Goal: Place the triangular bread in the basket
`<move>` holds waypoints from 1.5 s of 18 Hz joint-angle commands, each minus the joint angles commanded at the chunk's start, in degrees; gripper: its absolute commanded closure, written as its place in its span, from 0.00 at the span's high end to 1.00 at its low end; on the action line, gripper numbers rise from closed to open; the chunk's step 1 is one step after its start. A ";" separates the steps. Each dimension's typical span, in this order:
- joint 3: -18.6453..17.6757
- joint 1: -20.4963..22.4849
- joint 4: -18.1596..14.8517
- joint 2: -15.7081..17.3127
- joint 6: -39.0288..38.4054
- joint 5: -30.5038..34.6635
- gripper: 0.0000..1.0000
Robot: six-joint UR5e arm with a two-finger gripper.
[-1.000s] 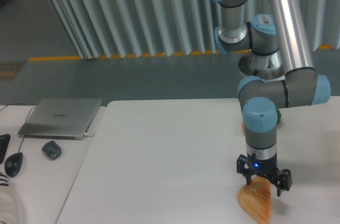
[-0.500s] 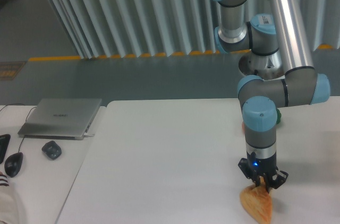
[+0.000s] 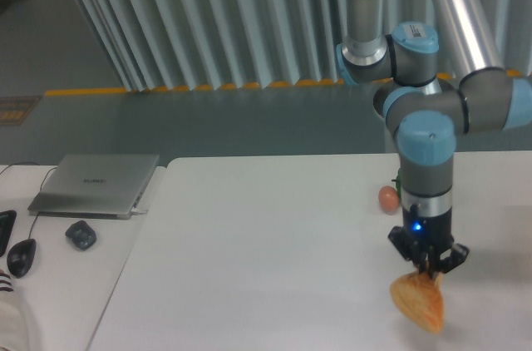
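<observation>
The triangular bread (image 3: 419, 301), a golden-orange wedge with a browned crust, hangs at the lower right, its top corner pinched in my gripper (image 3: 429, 271), which is shut on it. The bread looks lifted slightly off the white table (image 3: 249, 251). The basket is out of view.
A small brown egg (image 3: 388, 198) lies on the table just left of the arm's wrist. Something green is mostly hidden behind the arm. On the grey side desk at left sit a closed laptop (image 3: 96, 185) and two computer mice (image 3: 81, 234).
The gripper closed on the bread's top corner, then moved right and slightly up, carrying the bread along. The egg, hidden before by the arm, now shows.
</observation>
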 joint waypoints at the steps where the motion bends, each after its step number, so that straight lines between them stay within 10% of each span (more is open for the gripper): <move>1: 0.00 0.70 -0.71 0.53 0.62 0.00 0.00; 14: -0.44 14.49 -5.02 3.96 26.97 0.70 0.00; 27: 0.00 26.53 5.43 2.91 30.41 5.98 0.10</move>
